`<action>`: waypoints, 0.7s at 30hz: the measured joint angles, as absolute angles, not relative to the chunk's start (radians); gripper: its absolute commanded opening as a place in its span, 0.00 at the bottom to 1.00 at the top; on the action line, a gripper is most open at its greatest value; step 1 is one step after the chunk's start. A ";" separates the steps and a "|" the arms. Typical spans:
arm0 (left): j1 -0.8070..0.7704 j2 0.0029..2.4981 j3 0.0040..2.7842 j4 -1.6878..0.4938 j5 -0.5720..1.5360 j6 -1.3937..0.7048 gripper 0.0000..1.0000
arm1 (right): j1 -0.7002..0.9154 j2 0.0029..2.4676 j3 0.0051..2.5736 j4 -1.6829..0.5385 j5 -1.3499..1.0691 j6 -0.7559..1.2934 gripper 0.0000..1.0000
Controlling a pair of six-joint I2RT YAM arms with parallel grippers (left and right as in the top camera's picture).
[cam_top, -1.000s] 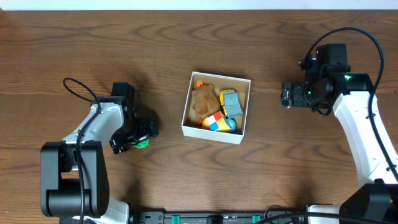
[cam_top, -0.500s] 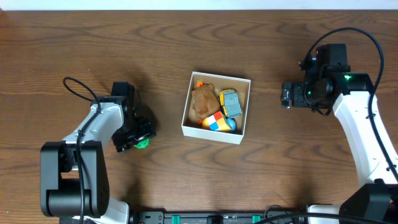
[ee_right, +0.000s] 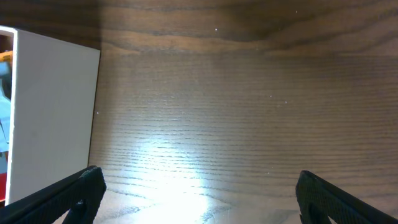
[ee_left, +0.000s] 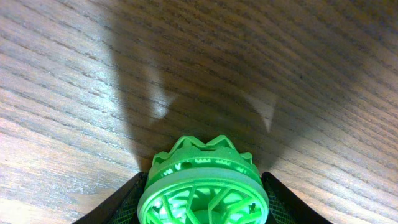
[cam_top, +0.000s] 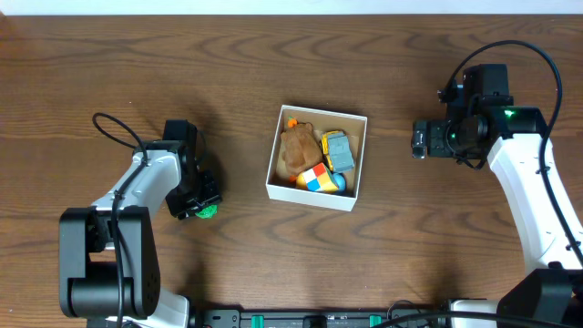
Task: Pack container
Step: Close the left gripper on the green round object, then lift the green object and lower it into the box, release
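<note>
The container (cam_top: 310, 195), a white box with a tan inside, sits mid-table. It holds a brown bear toy (cam_top: 298, 146), a grey-blue car (cam_top: 338, 150) and a red, white and blue cube (cam_top: 316, 179). Left of the box, a green wheel-shaped toy (cam_top: 209, 210) rests on the wood. My left gripper (cam_top: 201, 202) is shut on it. In the left wrist view both black fingers (ee_left: 124, 202) press the green toy (ee_left: 203, 180) from either side. My right gripper (cam_top: 419, 140) hovers to the right of the box, open and holding nothing (ee_right: 199, 193). The container's white outer wall (ee_right: 53, 112) shows at the left of the right wrist view.
The dark wooden table (cam_top: 273, 55) runs to a pale edge along the top of the overhead view. A black cable (cam_top: 114, 128) loops by the left arm. Another cable (cam_top: 510, 50) arcs over the right arm.
My left gripper's jaws have closed in on the green toy, which lay between them before. The right arm and the container have not moved.
</note>
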State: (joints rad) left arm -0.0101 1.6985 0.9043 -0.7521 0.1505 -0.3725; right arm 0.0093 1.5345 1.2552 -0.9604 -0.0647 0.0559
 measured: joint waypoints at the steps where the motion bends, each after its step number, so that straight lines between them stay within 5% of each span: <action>1: -0.010 1.698 0.904 -0.752 0.150 -0.373 0.39 | 0.009 1.534 1.255 -0.960 -0.065 0.056 0.99; 10: -0.010 1.699 0.922 -0.788 0.150 -0.373 0.22 | 0.009 1.534 1.255 -0.960 -0.065 0.056 0.99; 21: -0.084 1.640 1.249 -0.912 0.150 -0.347 0.15 | 0.009 1.534 1.255 -0.960 -0.065 0.056 0.99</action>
